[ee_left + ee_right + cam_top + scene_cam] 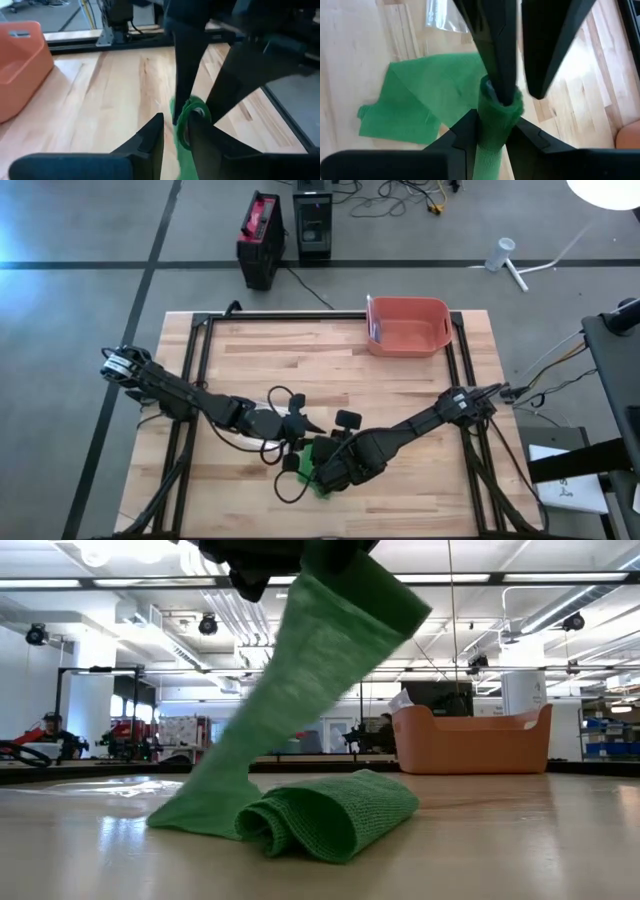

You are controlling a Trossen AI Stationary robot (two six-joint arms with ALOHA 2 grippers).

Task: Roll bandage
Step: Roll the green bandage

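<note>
Here both grippers meet over the green bandage (322, 478), well in front of the orange bin (407, 326). Right gripper (492, 127) pinches the rolled end; left gripper (174, 131) closes on it too. Keep the strip taut, wind evenly.

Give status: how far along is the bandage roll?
Early. Done: a small rolled core at the top end of the green bandage, lifted off the table. In hand: right gripper pinches that core; left gripper is about to close on it. Left: most of the strip lies loose and folded on the table.
</note>
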